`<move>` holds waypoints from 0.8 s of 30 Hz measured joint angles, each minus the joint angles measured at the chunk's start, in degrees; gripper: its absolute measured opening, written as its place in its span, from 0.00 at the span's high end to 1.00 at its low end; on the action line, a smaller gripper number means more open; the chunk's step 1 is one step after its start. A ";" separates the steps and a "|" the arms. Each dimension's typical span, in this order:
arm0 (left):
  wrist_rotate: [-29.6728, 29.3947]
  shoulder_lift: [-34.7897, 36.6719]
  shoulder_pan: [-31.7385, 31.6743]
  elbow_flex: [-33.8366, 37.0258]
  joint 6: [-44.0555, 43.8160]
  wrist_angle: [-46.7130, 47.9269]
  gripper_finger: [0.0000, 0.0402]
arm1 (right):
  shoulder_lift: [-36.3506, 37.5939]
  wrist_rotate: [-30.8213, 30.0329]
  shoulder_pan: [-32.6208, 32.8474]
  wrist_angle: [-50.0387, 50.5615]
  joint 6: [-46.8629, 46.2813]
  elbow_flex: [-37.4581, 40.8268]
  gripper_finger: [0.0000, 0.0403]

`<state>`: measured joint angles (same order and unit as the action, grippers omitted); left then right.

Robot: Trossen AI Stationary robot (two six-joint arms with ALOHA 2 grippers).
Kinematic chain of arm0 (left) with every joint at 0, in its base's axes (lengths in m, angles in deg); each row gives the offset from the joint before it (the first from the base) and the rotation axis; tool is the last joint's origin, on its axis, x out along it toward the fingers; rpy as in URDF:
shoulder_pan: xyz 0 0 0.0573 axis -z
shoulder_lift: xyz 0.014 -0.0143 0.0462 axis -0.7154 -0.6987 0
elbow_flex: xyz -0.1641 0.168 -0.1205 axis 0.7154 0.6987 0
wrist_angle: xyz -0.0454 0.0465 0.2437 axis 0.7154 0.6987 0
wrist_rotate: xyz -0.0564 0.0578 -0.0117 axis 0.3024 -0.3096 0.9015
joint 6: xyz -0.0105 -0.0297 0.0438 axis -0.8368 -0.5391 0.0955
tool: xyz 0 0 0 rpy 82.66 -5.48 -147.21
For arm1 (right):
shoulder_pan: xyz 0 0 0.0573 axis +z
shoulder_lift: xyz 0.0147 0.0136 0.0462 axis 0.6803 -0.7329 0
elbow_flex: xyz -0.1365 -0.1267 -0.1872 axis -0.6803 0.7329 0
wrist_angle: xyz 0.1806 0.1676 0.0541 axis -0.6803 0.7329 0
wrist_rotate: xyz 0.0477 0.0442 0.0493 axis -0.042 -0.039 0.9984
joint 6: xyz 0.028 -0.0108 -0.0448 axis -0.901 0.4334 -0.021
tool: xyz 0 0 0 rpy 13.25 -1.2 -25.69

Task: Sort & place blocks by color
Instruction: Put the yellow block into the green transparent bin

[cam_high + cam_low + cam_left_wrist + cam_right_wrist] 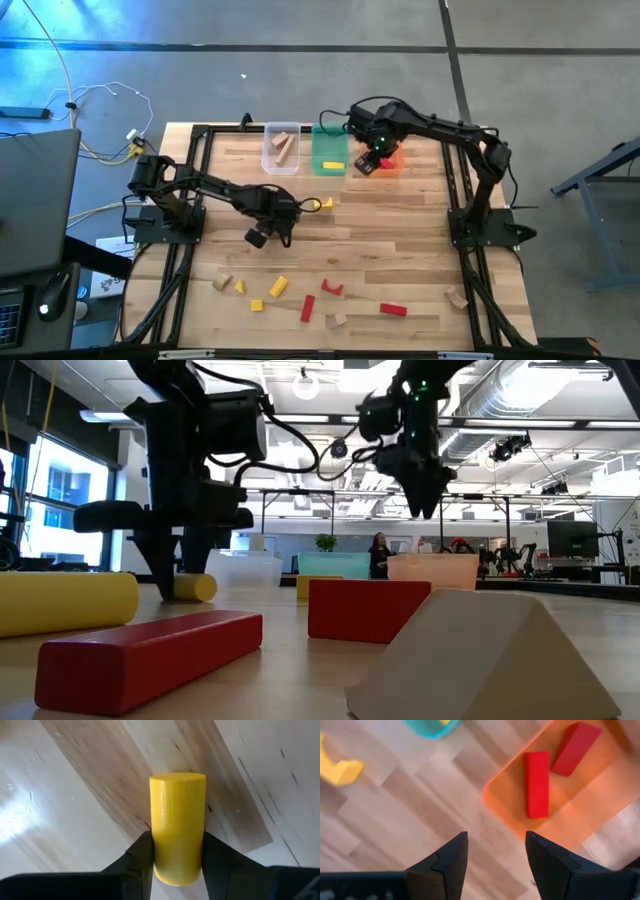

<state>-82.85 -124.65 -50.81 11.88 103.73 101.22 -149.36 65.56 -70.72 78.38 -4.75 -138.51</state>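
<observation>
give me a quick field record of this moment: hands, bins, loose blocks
left hand: closed around a yellow cylinder lying on the table
right hand: open, empty, beside the orange bin
orange bin: two red blocks
green bin: a yellow block
clear bin: tan pieces
loose blocks: red, yellow and tan ones along the table's near edge; a yellow arch mid-table
</observation>
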 joint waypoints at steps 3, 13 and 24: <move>0.37 0.00 -0.26 -0.25 -1.95 -1.47 0.75 | 0.58 -0.06 2.80 1.29 0.53 0.00 0.55; 3.53 2.98 -2.92 -1.35 -3.65 -12.96 0.75 | 0.90 -3.19 15.89 0.85 0.98 0.00 0.55; -1.60 5.90 -9.27 -1.36 -2.78 -22.62 0.75 | 1.49 -14.34 29.62 1.89 -7.32 0.00 0.55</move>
<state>-84.45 -118.75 -60.08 10.53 100.95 78.60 -147.87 51.22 -41.10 80.27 -12.07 -138.50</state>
